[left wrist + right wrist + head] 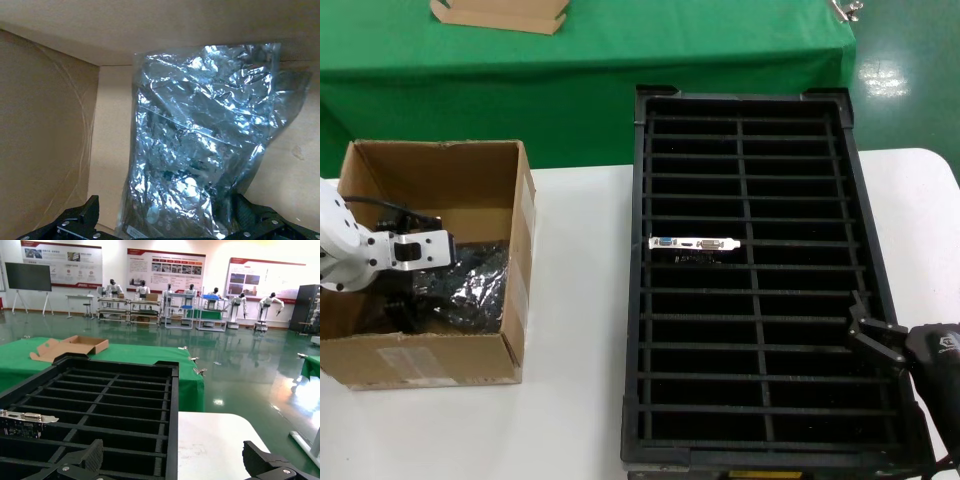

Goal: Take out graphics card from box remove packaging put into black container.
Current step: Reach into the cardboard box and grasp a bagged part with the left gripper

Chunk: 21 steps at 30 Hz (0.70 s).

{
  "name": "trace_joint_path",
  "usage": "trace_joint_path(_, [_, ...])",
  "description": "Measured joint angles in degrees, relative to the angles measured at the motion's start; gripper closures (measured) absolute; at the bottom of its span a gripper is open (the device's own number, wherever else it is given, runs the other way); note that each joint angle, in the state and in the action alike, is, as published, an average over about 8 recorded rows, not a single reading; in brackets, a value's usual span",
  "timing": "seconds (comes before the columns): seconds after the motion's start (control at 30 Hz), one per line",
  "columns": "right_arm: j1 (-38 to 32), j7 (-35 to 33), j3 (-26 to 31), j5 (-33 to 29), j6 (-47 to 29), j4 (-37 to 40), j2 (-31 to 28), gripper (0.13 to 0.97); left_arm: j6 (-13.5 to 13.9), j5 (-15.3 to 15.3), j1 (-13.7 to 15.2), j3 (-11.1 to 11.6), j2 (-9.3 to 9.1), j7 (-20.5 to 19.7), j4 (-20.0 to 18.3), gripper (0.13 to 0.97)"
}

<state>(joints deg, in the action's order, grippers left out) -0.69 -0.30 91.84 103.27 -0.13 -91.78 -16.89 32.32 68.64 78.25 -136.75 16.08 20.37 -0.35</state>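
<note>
The brown cardboard box (pixel 470 170) stands on the white table at the left. My left gripper (pixel 408 300) is down inside it, open. In the left wrist view its fingers (pixel 85 216) straddle the near end of the crinkled grey anti-static bag (pixel 200 140), which lies on the box floor (pixel 475 285); a dark board shows dimly through it. The black container (pixel 638 300) fills the middle. One bare graphics card (pixel 695 244) stands in a slot there, silver bracket up, and it also shows in the right wrist view (pixel 27 417). My right gripper (pixel 872 335) is open and empty over the container's right rim (pixel 173 405).
A flat tan cardboard tray (pixel 500 14) lies on the green table behind (pixel 70 346). The white table (pixel 570 400) shows between box and container, and to the container's right (pixel 210 440). The box walls (pixel 45 125) closely surround my left gripper.
</note>
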Motion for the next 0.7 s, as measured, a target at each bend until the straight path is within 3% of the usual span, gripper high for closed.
trace_joint_path(0.3, [0.0, 0.0, 0.0, 0.0, 0.0, 0.0, 0.0, 0.129, -1.95, -0.28, -1.0, 2.76, 0.13, 0.62, 0.02, 0.242])
trace_joint_path(0.43, [0.0, 0.0, 0.0, 0.0, 0.0, 0.0, 0.0, 0.129, -2.09, -0.21, -1.32, 3.94, 0.21, 1.14, 0.02, 0.242])
trace_joint_path(0.7, [0.0, 0.0, 0.0, 0.0, 0.0, 0.0, 0.0, 0.129, -1.99, -0.26, -1.76, 5.77, 0.34, 2.08, 0.03, 0.397])
